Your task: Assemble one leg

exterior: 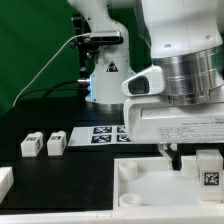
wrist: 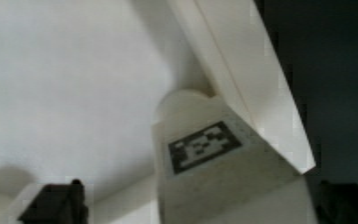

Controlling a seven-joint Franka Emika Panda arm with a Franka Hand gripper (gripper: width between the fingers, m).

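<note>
A white leg (exterior: 207,170) with a black-and-white marker stands upright on the white tray (exterior: 140,175), at the exterior view's right. My gripper (exterior: 172,153) hangs low beside it. In the wrist view the same leg (wrist: 211,140) fills the space between my dark fingers (wrist: 51,203). It lies close against one finger, and a gap stays open to the other. My gripper (wrist: 197,198) is open around the leg and does not clamp it. Two more legs (exterior: 31,145) (exterior: 55,142) lie on the black table at the exterior view's left.
The marker board (exterior: 105,132) lies on the table behind the tray. Another white part (exterior: 5,181) shows at the exterior view's left edge. The robot base (exterior: 105,85) and a cable stand at the back, before a green backdrop.
</note>
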